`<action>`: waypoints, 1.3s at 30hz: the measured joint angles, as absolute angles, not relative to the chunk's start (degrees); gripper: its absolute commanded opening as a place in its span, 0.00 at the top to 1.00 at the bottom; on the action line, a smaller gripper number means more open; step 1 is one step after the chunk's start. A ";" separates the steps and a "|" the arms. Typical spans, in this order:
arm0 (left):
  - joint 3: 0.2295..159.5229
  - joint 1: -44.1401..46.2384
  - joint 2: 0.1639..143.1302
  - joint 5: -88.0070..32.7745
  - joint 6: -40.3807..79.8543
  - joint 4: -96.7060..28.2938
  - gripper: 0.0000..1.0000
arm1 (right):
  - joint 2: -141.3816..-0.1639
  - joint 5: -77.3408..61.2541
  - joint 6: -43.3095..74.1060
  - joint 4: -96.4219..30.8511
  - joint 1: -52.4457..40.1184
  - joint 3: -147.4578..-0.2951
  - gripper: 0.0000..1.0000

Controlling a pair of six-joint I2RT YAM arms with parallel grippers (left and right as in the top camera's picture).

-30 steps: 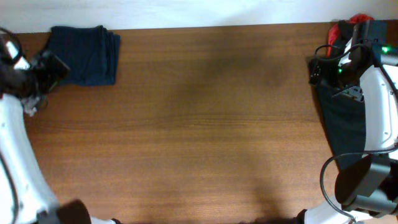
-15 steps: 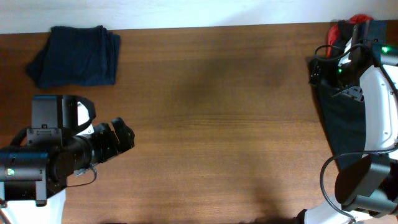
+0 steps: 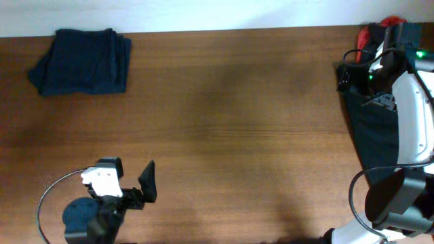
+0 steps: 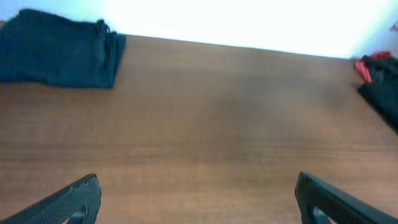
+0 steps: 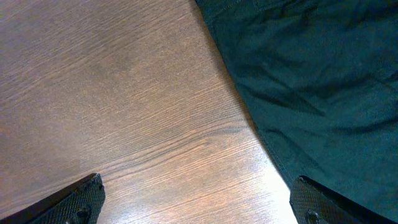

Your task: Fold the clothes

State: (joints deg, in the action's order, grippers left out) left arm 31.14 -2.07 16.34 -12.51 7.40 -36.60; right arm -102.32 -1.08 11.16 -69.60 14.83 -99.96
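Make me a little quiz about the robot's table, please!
1. True or false: the folded blue garment lies near the far left corner of the table.
2. What lies at the table's right edge? A) a dark unfolded garment B) a stack of plates C) a cardboard box
3. Fill in: the left gripper holds ____.

Key: 1 true. 2 A. 3 nothing; its jaws stand open over bare wood.
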 measured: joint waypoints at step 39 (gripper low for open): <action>1.32 -6.83 0.93 -0.99 6.33 -4.69 0.01 | -102.32 -1.06 11.14 -69.80 14.83 -99.96 0.01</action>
